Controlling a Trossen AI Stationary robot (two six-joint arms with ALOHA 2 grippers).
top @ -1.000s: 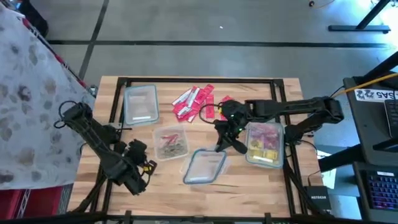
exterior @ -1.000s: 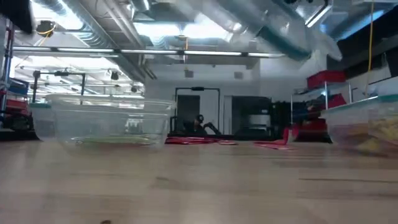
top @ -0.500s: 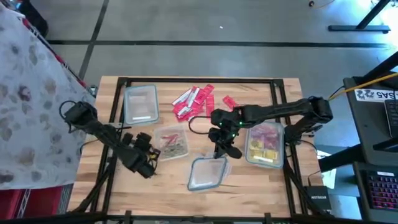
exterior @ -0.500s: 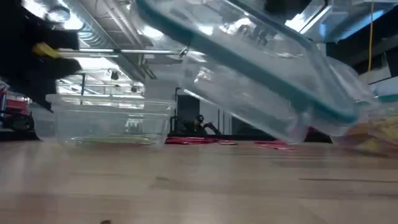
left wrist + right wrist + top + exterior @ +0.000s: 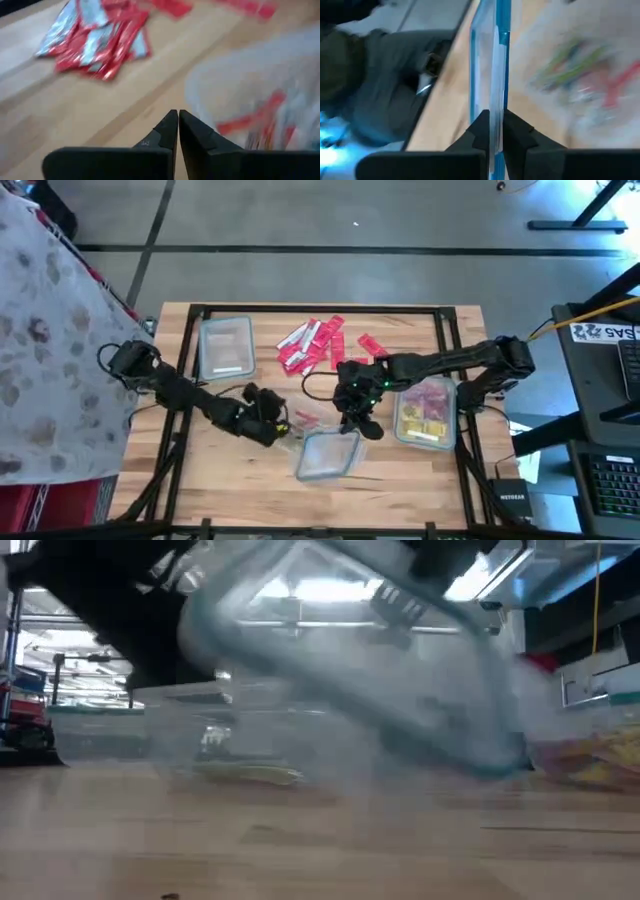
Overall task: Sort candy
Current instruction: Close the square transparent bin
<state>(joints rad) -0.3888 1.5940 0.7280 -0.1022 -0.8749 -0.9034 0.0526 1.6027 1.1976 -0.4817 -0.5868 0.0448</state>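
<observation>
High view: candy (image 5: 312, 343) is piled at the table's far middle. Right gripper (image 5: 352, 423) is clamped on the edge of a clear lid (image 5: 325, 456), nearer the pile than left gripper (image 5: 268, 418), which sits beside a clear tub (image 5: 303, 422).

Low view: the lid (image 5: 350, 660) is seen tilted above the table.

Left wrist view: fingers (image 5: 167, 134) are pressed together on nothing; candy (image 5: 95, 37) lies ahead.

Right wrist view: the lid (image 5: 496, 75) is pinched edge-on between the fingers (image 5: 479, 131).
</observation>
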